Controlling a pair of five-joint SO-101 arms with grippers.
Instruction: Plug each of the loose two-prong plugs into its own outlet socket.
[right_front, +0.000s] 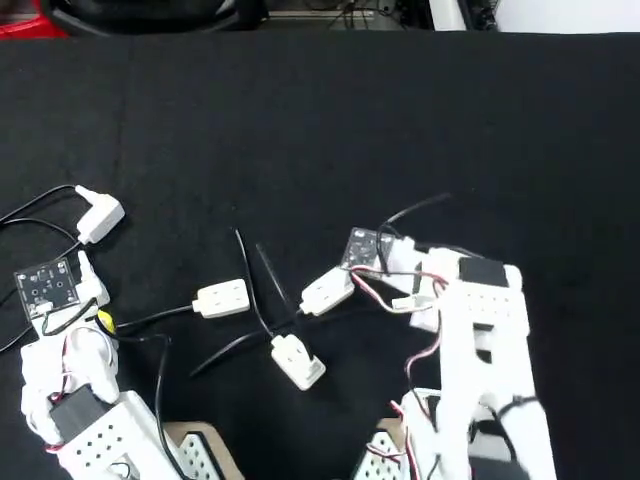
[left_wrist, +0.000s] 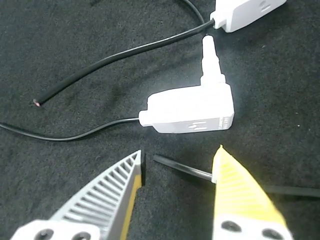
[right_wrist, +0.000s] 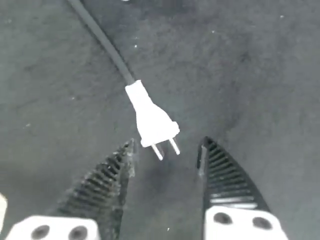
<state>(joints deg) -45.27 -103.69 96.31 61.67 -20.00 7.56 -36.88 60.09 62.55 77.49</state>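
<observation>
Two grippers, both part open. The right gripper (right_wrist: 168, 142) hangs over a two-prong plug (right_wrist: 151, 120) lying flat on the black table (right_wrist: 260, 60), its prongs pointing in between the jaws. The left gripper (left_wrist: 180, 152) frames a white socket with a plug already in its side, with another socket (left_wrist: 247, 10) nearby. Pinching the bare prongs instead of the body would likely let the plug twist. A stiff cord (left_wrist: 115, 57) could also drag it off line.

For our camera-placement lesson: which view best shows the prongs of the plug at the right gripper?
Right wrist view: the plug is close, both prongs plain. High view: a small white shape, prongs indistinct. Left wrist view: a different plug, already in a socket.
</observation>
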